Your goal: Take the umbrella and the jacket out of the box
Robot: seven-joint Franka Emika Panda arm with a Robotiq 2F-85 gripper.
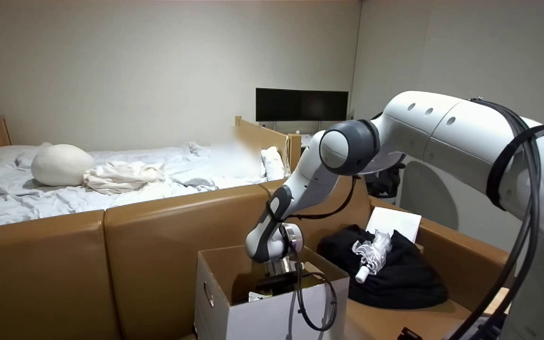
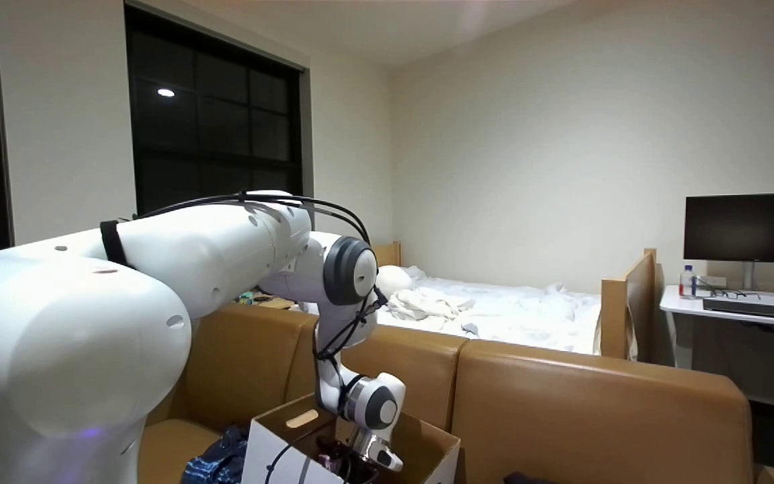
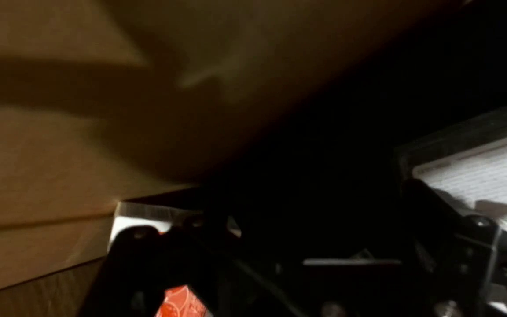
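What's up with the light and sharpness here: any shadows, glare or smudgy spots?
Wrist view: very dim, soft-edged shadows across the brown cardboard of the box, and the claw mostly black against black; in an exterior view, a foggy smear hides part of the bed; in an exterior view, a bright spot, probably a reflected lamp, on the dark window.

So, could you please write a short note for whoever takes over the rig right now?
Gripper: down in the box, jaws open; too dark between them to tell what lies there.
Things: the umbrella lies on the bulky black jacket, which rests on the sofa beside the box.
Done: both look to be out of the box.
Left: probably just lifting the jaws clear.
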